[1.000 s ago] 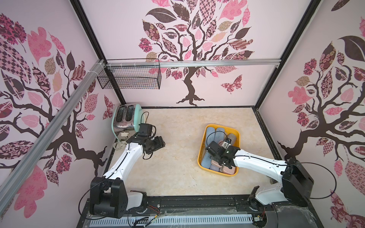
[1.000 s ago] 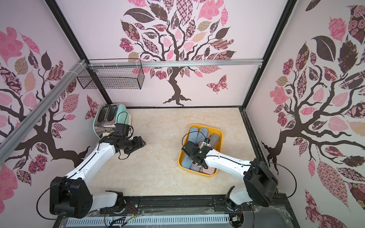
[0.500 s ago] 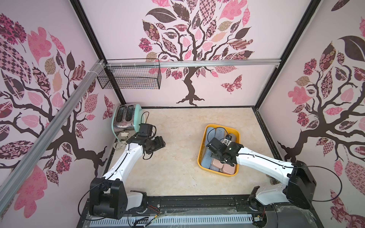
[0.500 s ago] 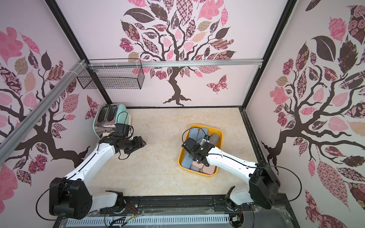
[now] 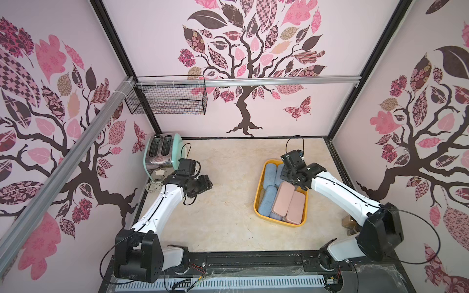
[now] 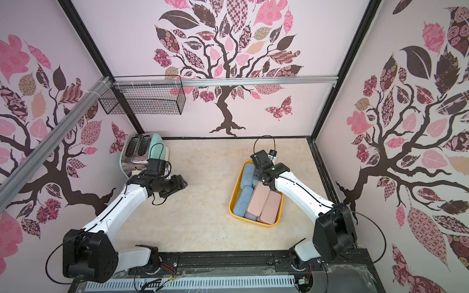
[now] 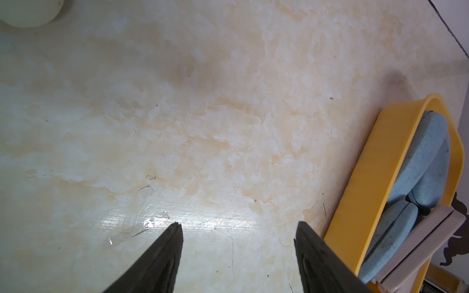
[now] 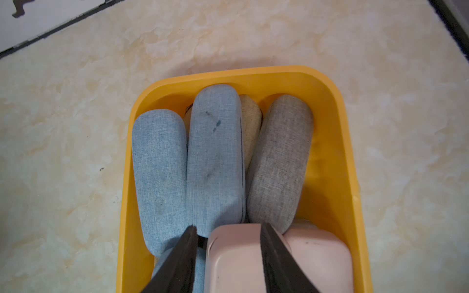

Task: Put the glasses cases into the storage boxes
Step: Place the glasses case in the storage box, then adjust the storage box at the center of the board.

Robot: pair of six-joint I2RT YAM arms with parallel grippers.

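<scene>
The yellow-orange tub (image 8: 228,73) holds blue, grey, tan and pink glasses cases (image 8: 215,157). The left gripper (image 7: 237,224) and right gripper (image 8: 228,227) stand partly open, empty.

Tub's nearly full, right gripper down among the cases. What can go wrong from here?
The right gripper hangs over the pink cases; pulling away could snag one and drag it over the yellow tub rim. They lie on top of the fabric cases, so a nudge may slide them out.
</scene>
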